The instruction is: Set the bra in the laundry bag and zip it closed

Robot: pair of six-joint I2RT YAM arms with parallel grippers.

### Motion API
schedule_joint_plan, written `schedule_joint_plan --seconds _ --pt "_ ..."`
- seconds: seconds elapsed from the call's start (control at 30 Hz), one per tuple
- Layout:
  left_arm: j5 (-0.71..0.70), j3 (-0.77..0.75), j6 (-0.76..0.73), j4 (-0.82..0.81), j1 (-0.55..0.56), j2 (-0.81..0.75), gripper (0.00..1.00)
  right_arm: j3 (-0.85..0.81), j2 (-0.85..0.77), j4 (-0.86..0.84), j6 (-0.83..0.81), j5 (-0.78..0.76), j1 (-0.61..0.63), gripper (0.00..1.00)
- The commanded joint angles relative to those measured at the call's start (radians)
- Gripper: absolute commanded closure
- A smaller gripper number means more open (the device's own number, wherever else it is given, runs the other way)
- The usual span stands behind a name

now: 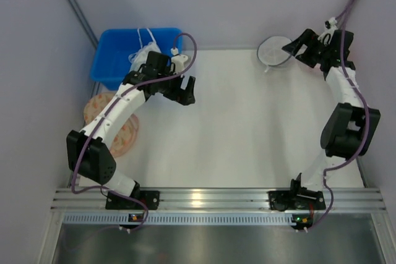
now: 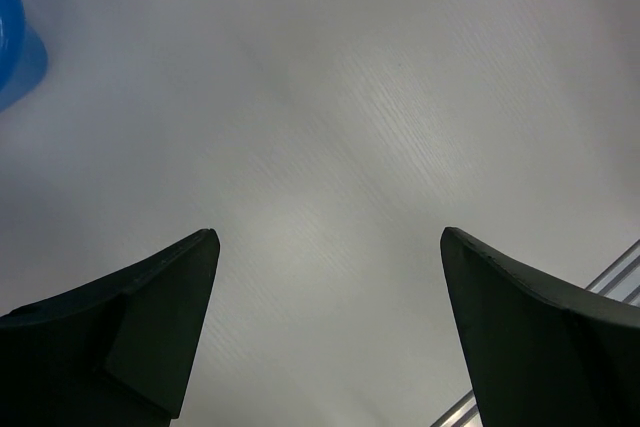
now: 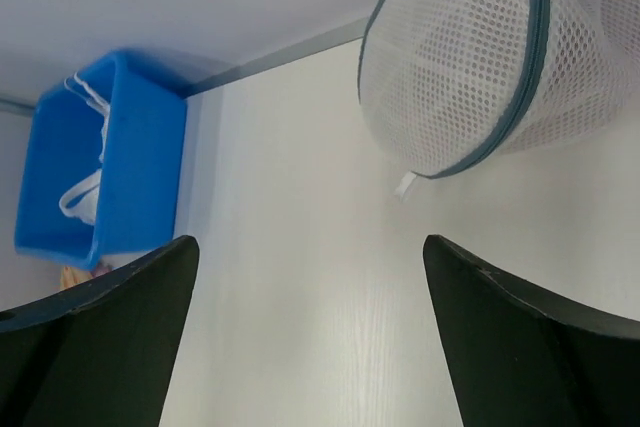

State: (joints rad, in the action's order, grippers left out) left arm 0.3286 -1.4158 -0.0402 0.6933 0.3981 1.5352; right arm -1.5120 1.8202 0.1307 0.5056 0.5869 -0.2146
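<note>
White table (image 1: 247, 128), laundry bag (image 3: 470, 57) at one o'clock by my wide, empty right gripper (image 3: 310, 247): its zip tab (image 3: 405, 185) sits nearer the right finger.

The laundry bag (image 1: 273, 51) lies at the table's (image 1: 247, 128) far right corner, just left of the right gripper (image 1: 292, 47). A bin (image 1: 108, 66) sits at the far left corner with a garment (image 1: 143, 54) in it. In front of the bin, a disc (image 1: 98, 108) lies partly under the left arm (image 1: 120, 106).

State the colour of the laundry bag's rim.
Grey-blue rim on the white mesh laundry bag; clearest in the right wrist view.
</note>
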Motion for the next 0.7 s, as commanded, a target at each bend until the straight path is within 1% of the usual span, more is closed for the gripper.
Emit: schedule_joint_plan --seconds 0.0,0.07,0.1,0.13,0.17,0.2,0.23,0.27,0.3,0.33,0.37,0.4,0.47,0.5,0.53,0.67 --pt "0.064 -0.011 0.072 0.040 -0.025 -0.003 0.02 0.032 -0.157 0.219 -0.218 0.083 -0.028 0.05" --pt "0.087 0.014 0.082 0.038 -0.045 -0.017 0.02 0.081 -0.208 0.323 -0.309 0.112 -0.025 0.02" --pt "0.081 0.023 0.085 0.040 -0.050 -0.021 0.02 0.101 -0.269 0.358 -0.346 0.137 -0.019 0.02" --pt "0.075 0.032 0.085 0.038 -0.051 -0.024 0.02 0.139 -0.301 0.395 -0.387 0.139 -0.013 0.01" --pt "0.067 0.041 0.080 0.038 -0.053 -0.029 0.02 0.160 -0.335 0.427 -0.468 0.128 0.009 0.01" --pt "0.047 0.060 0.077 0.038 -0.053 -0.032 0.02 0.208 -0.405 0.485 -0.496 0.125 0.023 0.01" --pt "0.046 0.069 0.068 0.038 -0.054 -0.035 0.02 0.235 -0.441 0.507 -0.544 0.125 0.038 0.00" --pt "0.047 0.078 0.059 0.040 -0.053 -0.044 0.02 0.266 -0.475 0.529 -0.588 0.125 0.073 0.01" --pt "0.067 0.099 0.050 0.038 -0.053 -0.049 0.02 0.323 -0.536 0.553 -0.610 0.101 0.096 0.01" --pt "0.073 0.109 0.049 0.038 -0.053 -0.055 0.02 0.352 -0.564 0.561 -0.627 0.075 0.130 0.00" --pt "0.073 0.120 0.049 0.037 -0.053 -0.073 0.02 0.381 -0.609 0.560 -0.640 0.023 0.200 0.01" --pt "0.064 0.127 0.025 0.035 -0.053 -0.084 0.02 0.436 -0.628 0.555 -0.642 0.002 0.251 0.01" --pt "0.038 0.153 0.000 0.034 -0.053 -0.118 0.02 0.473 -0.651 0.543 -0.645 -0.031 0.349 0.01" --pt "0.015 0.158 -0.006 0.037 -0.051 -0.130 0.02 0.489 -0.663 0.540 -0.653 -0.050 0.371 0.01" --pt "-0.023 0.172 -0.026 0.035 -0.051 -0.160 0.02 0.489 -0.668 0.543 -0.659 -0.059 0.385 0.00" --pt "-0.056 0.201 -0.063 0.034 -0.053 -0.237 0.02 0.440 -0.650 0.628 -0.725 -0.105 0.388 0.01"
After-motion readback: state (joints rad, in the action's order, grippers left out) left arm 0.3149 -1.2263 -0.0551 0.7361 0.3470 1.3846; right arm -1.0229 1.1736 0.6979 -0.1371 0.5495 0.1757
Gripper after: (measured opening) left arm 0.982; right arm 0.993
